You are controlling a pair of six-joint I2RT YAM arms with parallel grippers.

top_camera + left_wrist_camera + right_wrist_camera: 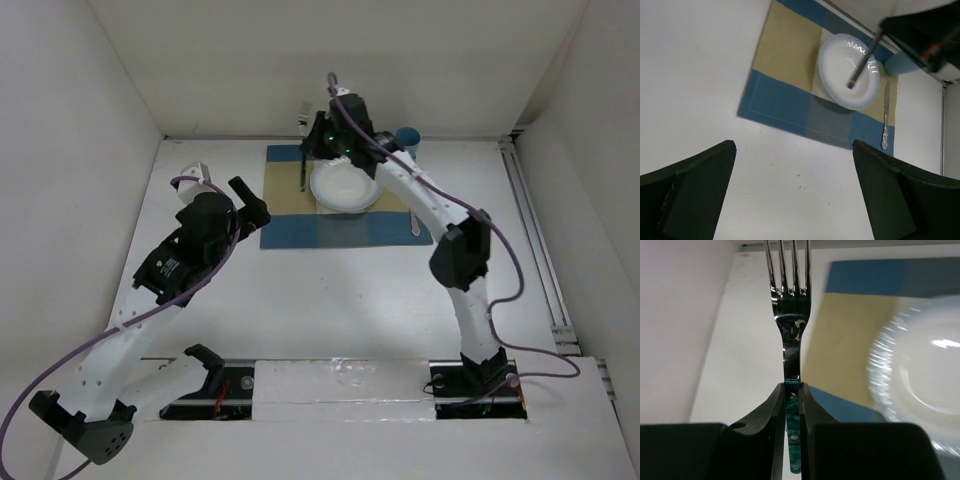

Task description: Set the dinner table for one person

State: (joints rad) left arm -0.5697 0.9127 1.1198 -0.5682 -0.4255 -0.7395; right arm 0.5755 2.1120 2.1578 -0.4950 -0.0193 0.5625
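Observation:
The white dinner table [330, 290] carries a blue-and-tan placemat [300, 225] with a white plate [345, 188] on its far half. A silver knife [413, 222] lies on the mat's right edge. My right gripper [306, 145] is shut on a fork [302, 170] with a green handle, held above the mat's far left part, beside the plate. In the right wrist view the fingers [777, 405] clamp the fork [790, 315], tines pointing away. My left gripper [250, 200] is open and empty above bare table, left of the mat.
A blue cup [407, 138] stands on the mat's far right corner. White walls close the table at the back and both sides. In the left wrist view the placemat [780, 100], plate [840, 65] and knife [885, 117] lie beyond my open left gripper [792, 145].

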